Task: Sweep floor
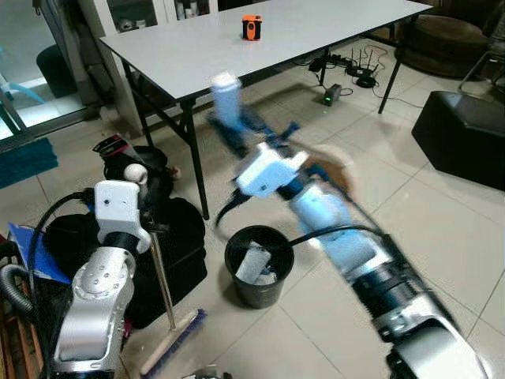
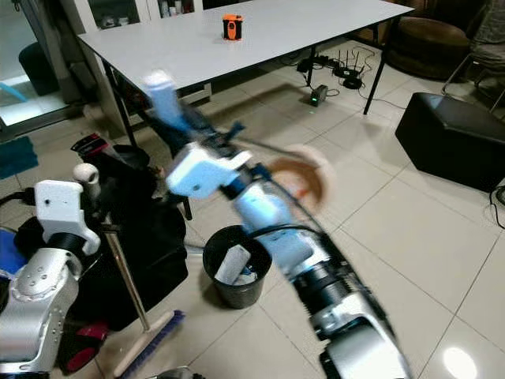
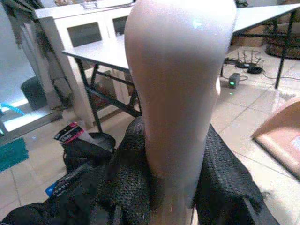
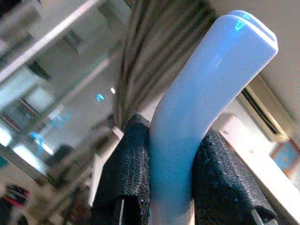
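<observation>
My left gripper (image 3: 174, 183) is shut on the pale rounded top of a broom handle (image 3: 180, 89), low on my left. The broom's shaft (image 1: 162, 288) slants down to its brush head (image 1: 175, 341) on the tiled floor. My right gripper (image 4: 171, 159) is shut on the light blue handle (image 4: 206, 84) of a dustpan. That arm is raised and blurred, with the handle (image 1: 226, 95) pointing up and the tan pan (image 2: 304, 180) held above and beyond the black bin (image 1: 237, 246).
The bin holds white scraps of paper. A black bag (image 1: 177, 237) sits beside my left arm. A grey table (image 1: 197, 47) with an orange object (image 1: 251, 26) stands ahead, with cables (image 1: 351, 69) under it. A black ottoman (image 1: 465, 134) is at the right.
</observation>
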`<state>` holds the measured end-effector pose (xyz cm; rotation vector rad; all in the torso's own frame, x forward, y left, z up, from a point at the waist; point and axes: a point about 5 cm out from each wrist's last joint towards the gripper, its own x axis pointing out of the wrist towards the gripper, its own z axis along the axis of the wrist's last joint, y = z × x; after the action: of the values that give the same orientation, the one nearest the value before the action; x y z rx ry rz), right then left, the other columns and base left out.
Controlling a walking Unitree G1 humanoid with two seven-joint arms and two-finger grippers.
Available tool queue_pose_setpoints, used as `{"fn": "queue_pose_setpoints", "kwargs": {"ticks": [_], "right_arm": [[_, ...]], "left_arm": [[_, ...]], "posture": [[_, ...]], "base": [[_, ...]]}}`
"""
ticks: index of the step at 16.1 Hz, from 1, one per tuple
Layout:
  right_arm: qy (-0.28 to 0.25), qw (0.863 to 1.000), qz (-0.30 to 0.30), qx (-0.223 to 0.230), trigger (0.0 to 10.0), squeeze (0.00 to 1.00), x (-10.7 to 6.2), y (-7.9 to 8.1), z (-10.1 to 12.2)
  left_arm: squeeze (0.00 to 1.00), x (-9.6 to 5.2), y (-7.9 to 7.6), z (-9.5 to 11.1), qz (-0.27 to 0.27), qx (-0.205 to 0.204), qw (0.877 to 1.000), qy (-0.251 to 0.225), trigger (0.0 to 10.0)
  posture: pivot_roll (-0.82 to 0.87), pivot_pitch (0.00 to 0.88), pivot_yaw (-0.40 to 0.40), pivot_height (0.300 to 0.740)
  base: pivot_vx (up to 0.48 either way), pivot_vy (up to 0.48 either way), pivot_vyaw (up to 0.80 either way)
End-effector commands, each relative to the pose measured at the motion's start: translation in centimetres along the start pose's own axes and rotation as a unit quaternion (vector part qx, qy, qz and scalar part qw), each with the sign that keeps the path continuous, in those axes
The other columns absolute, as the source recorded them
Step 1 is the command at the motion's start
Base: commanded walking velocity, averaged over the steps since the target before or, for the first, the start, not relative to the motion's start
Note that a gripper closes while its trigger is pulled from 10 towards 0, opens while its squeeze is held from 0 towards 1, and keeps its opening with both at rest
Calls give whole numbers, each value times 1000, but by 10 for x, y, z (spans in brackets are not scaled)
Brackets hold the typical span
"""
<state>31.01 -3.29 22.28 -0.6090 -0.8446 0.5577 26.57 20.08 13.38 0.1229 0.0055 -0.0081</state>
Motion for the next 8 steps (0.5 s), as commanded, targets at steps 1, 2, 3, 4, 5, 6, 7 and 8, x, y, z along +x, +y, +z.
{"fn": "queue_pose_setpoints", "kwargs": {"ticks": [1, 2, 3, 4, 5, 6, 7, 8], "right_arm": [[-9, 999, -36, -19, 10000, 0, 5, -21, 5], [21, 997, -68, -4, 10000, 0, 0, -34, -1], [43, 994, -95, 12, 10000, 0, -5, -42, -6], [104, 980, -159, 62, 10000, 0, -23, -59, -20], [130, 972, -181, 81, 10000, 0, -33, -65, -25], [175, 959, -208, 80, 10000, 0, -55, -73, -31], [188, 955, -218, 74, 10000, 0, -61, -76, -33], [216, 948, -227, 62, 10000, 0, -73, -81, -39]], "left_arm": [[0, 2, -3, 7, -7, 6, 1000, -13, 10000], [0, 2, -4, 7, -10, 4, 1000, -11, 10000], [0, 2, -5, 6, -11, 4, 1000, -11, 10000], [0, 1, -7, 4, -17, 3, 1000, -6, 10000], [0, 0, -8, 2, -22, 2, 1000, -3, 10000], [0, -3, -14, -1, -36, 0, 999, 4, 10000], [0, -3, -16, -1, -40, -2, 999, 6, 10000], [0, -2, -20, -1, -49, -4, 999, 6, 10000]], "posture": [[-8, 21, 36, 740], [-12, 20, 34, 740], [-12, 20, 34, 740], [-25, 18, 37, 740], [-32, 17, 39, 740], [-40, 17, 35, 740], [-41, 17, 34, 740], [-40, 16, 30, 740]], "base": [[0, 0, 0], [0, 0, 0], [0, 0, 0], [0, 0, 0], [0, 0, 0], [0, 0, 0], [0, 0, 0], [0, 0, 0]]}}
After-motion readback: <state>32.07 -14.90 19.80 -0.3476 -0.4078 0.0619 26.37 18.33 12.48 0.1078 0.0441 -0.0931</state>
